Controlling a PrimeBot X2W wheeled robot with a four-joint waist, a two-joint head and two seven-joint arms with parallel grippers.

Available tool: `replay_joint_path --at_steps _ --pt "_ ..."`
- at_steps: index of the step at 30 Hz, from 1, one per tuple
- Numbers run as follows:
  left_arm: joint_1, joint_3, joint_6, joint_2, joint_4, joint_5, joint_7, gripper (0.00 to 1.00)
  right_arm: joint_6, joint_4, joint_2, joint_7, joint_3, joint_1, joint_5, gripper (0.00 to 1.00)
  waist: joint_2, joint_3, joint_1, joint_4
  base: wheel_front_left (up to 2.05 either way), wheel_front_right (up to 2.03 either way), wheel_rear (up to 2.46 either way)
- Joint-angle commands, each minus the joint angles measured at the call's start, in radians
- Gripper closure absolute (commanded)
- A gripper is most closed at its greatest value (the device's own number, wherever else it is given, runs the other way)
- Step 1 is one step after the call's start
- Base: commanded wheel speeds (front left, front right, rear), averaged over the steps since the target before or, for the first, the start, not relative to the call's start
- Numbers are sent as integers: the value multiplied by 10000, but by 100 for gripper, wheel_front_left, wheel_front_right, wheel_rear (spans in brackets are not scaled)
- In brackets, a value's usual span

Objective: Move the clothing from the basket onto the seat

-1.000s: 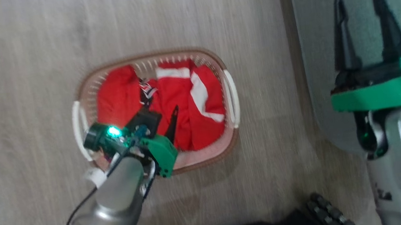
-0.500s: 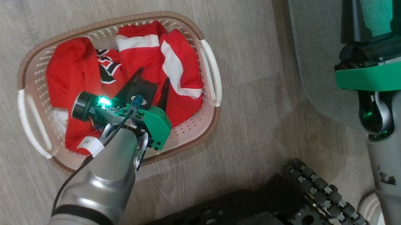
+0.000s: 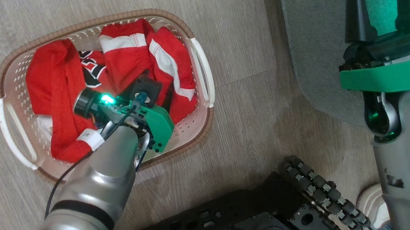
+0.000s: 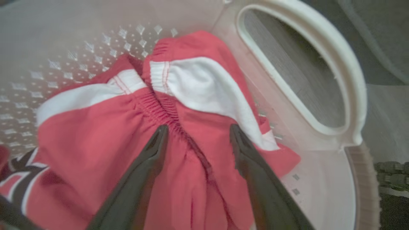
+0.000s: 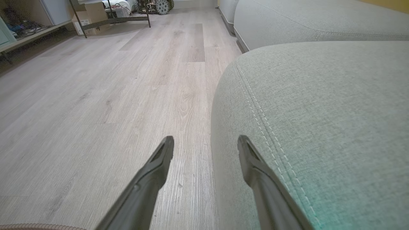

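Red clothing (image 3: 124,59) heaped inside the basket (image 3: 87,24), on the pale wood floor (image 3: 251,125) just left of the seat (image 3: 313,25). Among the heap: a piece with white stripes and a gathered elastic band toward the basket's right handle, a jersey with black white-edged lettering near the middle, and a plain red fold on the left. Left gripper (image 4: 197,127) lowered into the basket over the striped piece, released, with the dark fingers (image 4: 150,159) spread apart. Between the tips, the elastic band and a ridge of red cloth; fingertips at the fabric, though cannot tell whether pressing into it. Nothing pinched. From the head view, the left arm reaching in over the basket's near rim, a green light glowing at the wrist. Right gripper (image 5: 206,139) held up, apart from the basket, also released, fingers parted and empty. Beneath it, the rounded corner of the seat with its stitched seam line, one finger over the floor and the other over the cushion edge. At the bottom of the head view, the black wheeled base (image 3: 218,219) of the robot.
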Motion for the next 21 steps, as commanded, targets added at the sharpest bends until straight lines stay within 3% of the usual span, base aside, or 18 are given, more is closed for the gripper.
replay_joint_path --at_steps 1,5,18,19,21 --pt "156 -55 -123 72 -169 -101 -95 0 73 -266 -52 -92 144 280 116 0 0 19 -1 -13 0 0 0" --pt "169 -396 -295 72 -161 -304 -95 0 73 -202 -52 -92 206 298 165 0 0 3 -1 -24 0 0 0" --pt "-256 -1157 -84 72 459 -1122 -19 0 73 -332 -52 -92 164 322 97 0 0 329 -1 -225 0 0 0" --pt "-298 -1218 -74 72 478 -1165 -14 12 73 -327 -52 -92 142 324 88 0 0 333 -1 -209 0 0 0" --pt "-362 -1342 -58 72 501 -1239 -18 91 73 -291 -52 -92 124 328 67 0 0 299 -1 -161 0 0 0"
